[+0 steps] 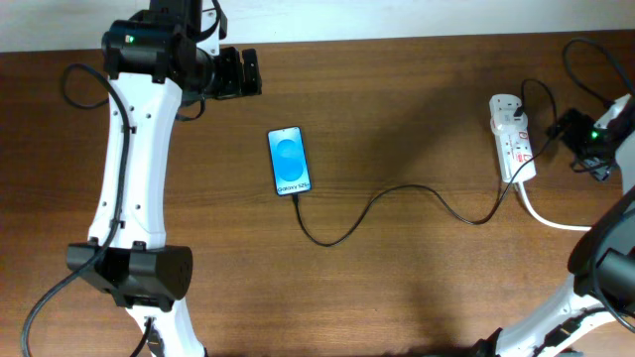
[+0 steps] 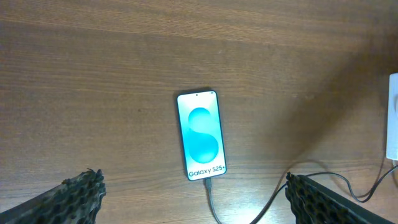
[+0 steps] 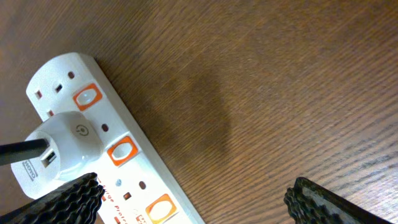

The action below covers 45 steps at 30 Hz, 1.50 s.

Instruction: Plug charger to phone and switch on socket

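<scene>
Brown wood fills the overhead view: the phone (image 1: 289, 161) lies at centre, and the charger (image 1: 417, 187) runs from it to the socket (image 1: 513, 139) at the right edge. In the left wrist view the plug looks seated, and the left gripper (image 2: 194, 186) is spread and empty. In the right wrist view the right gripper (image 3: 193, 193) hangs released beside the orange switches (image 3: 122, 151). Switching on likely remains.

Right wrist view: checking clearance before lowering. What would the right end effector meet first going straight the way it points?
Likely bare table beside the power strip; one finger of the right end effector may clip the strip's edge. Depth unclear.
</scene>
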Motion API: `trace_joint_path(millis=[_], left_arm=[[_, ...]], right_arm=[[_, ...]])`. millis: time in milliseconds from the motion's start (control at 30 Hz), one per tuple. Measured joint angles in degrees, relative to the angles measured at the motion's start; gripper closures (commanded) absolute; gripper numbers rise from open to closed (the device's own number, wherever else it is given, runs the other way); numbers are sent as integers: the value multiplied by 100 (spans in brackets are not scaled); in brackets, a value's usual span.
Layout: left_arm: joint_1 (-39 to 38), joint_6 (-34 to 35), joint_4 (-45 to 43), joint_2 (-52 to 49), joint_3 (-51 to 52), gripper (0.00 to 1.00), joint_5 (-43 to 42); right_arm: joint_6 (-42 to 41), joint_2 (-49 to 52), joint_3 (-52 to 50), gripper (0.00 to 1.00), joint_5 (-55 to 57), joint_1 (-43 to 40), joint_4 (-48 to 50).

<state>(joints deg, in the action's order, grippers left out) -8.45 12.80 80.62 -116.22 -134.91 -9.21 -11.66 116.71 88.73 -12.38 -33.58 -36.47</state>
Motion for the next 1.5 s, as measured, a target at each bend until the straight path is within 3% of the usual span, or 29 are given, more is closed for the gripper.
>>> trace_joint_path(millis=[800, 1500], left_arm=[[0, 0, 0, 0, 0, 1, 0], [0, 0, 0, 0, 0, 1, 0]], right_arm=[[107, 525, -2, 1, 455, 337, 256], [-643, 597, -2, 0, 568, 535, 461]])
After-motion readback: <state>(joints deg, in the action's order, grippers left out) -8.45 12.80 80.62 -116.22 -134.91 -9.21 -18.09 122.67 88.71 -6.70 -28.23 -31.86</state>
